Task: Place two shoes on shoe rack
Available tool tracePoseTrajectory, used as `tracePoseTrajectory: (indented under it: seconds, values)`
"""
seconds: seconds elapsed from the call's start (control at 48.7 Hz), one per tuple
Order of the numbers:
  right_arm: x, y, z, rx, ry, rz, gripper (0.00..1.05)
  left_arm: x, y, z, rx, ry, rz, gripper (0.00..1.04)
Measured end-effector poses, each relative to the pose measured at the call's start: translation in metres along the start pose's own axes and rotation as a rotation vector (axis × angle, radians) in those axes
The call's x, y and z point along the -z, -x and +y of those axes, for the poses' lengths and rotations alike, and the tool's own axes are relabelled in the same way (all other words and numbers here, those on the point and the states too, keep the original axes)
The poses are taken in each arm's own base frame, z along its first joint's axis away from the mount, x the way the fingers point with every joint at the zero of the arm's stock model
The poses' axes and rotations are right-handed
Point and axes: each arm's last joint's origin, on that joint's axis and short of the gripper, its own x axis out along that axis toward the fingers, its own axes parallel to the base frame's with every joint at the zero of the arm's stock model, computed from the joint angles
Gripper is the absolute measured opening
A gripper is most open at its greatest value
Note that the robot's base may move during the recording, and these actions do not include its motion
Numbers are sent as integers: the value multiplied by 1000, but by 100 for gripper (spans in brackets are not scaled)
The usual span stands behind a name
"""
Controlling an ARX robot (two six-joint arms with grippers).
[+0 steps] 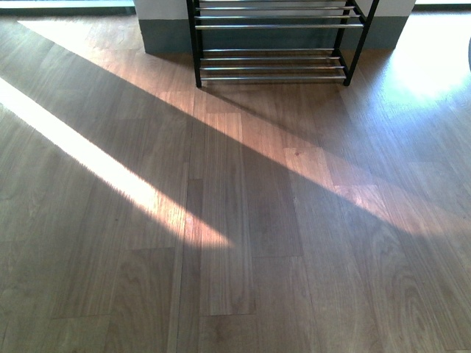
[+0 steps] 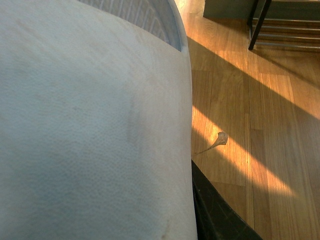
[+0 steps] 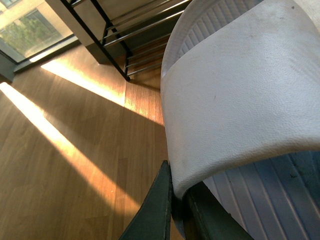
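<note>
**Left gripper** (image 2: 199, 207): one dark jaw lies against the strap edge of the left slide (image 2: 90, 125), and the other is hidden under the strap. The slide rides clear of the floor (image 2: 235, 165), so we judge the jaws clamped on it. A small dry scrap (image 2: 220, 138) lies on the boards below the jaws.

**Rack** (image 1: 272, 71): stands ahead of both sets of jaws, well apart from them. The bars we can see are bare.

**Right gripper** (image 3: 178, 202): both jaws are closed on the strap edge of the right slide (image 3: 240, 100), which hangs off the floor with its ribbed footbed beside the jaws.

**Handling, as we judge it:** the slides are light, soft rubber, bendy but not fragile. The strap is the natural hold. Gripped at its edge, each slide may swing or tilt, so we would set the sole flat across two bars.
</note>
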Motion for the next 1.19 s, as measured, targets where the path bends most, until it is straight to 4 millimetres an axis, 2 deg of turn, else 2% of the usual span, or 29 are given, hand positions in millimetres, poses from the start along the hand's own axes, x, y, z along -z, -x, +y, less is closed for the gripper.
tracePoseTrajectory:
  seconds: [1.192]
  values:
    - [0, 0, 1, -5, 2, -1, 2, 0, 0, 0, 2, 2, 0, 2]
